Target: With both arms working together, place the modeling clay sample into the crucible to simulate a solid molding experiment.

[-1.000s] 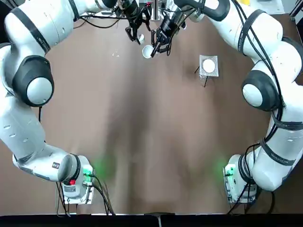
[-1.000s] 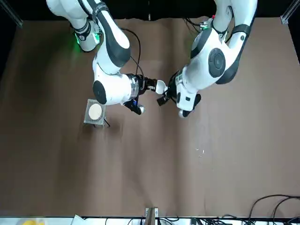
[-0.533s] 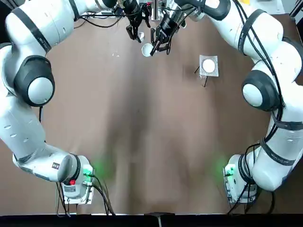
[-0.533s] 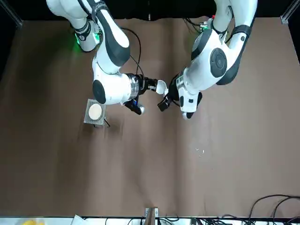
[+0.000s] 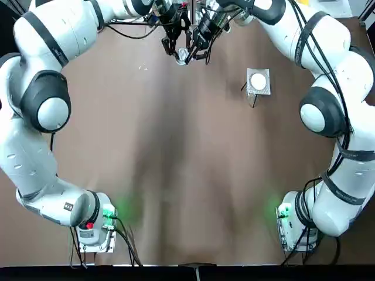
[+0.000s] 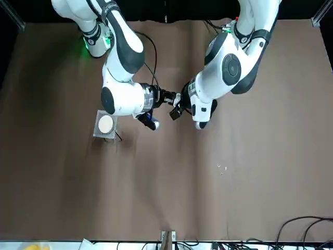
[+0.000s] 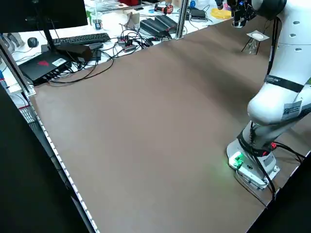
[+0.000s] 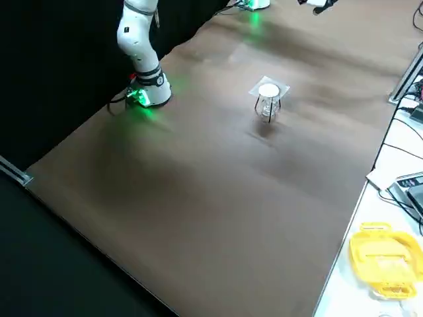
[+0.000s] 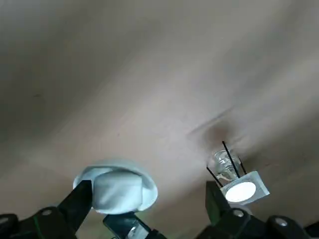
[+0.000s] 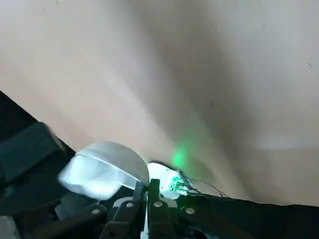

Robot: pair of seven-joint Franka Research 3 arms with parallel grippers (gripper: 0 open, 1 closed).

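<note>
Compared with the earlier top view, the left gripper has moved right and closed the gap to the white cup, now largely covered there. The right gripper looks nearly unchanged, its jaws pinched on the cup's rim. Both are over the far part of the tabletop. The square mesh pad has stayed to their right.

The left wrist view alone shows the left jaws wide apart, with the cup between them, and a pale rounded shape at the cup; I cannot tell whether it is the clay or part of the cup. I cannot place the clay for certain. The right side view shows the pad on a thin-legged stand with a glass vessel beneath, mostly hidden from above. Neither side view shows the cup; the left one cuts off the arms.
</note>
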